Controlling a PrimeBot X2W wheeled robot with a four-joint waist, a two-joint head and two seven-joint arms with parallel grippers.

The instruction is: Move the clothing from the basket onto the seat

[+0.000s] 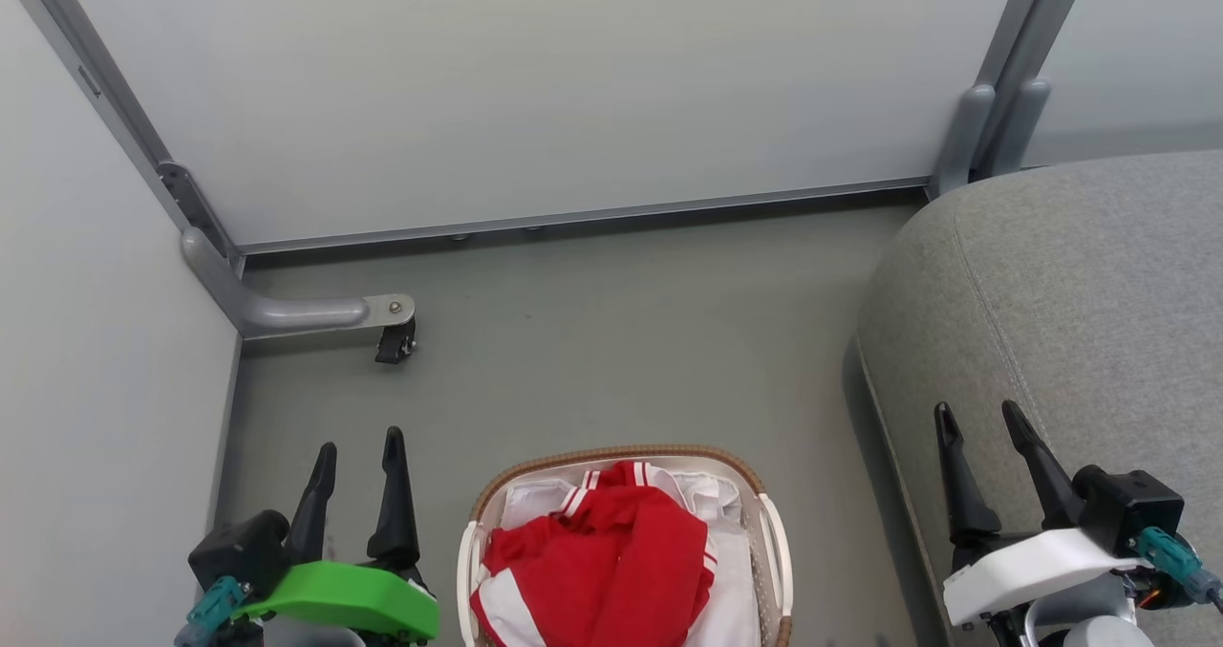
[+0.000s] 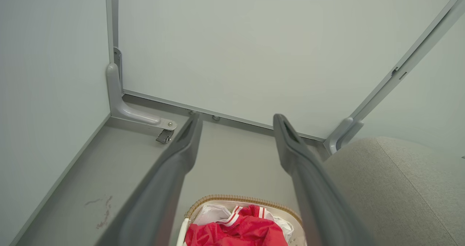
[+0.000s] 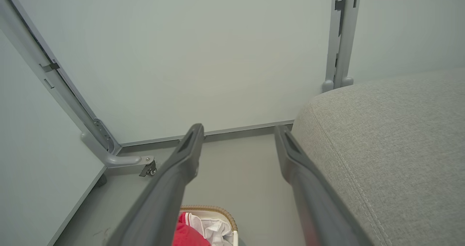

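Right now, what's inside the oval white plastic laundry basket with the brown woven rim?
Bright red fabric clothing with white stripes lies heaped over crumpled white fabric. Anything beneath the red fabric is covered; the basket itself is cut off at its near end.

Floor (image 1: 611, 341): plain grey, ahead of me.
Wall panels (image 1: 535, 83): white, at my 12 o'clock.
Bracket foot (image 1: 296, 312): grey, black caster (image 1: 395, 343), my 11 o'clock.

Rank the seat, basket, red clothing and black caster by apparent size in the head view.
1. seat, largest, though cropped by the frame
2. basket, also cropped at the bottom edge
3. clothing, lying inside the basket
4. caster, smallest and farther away
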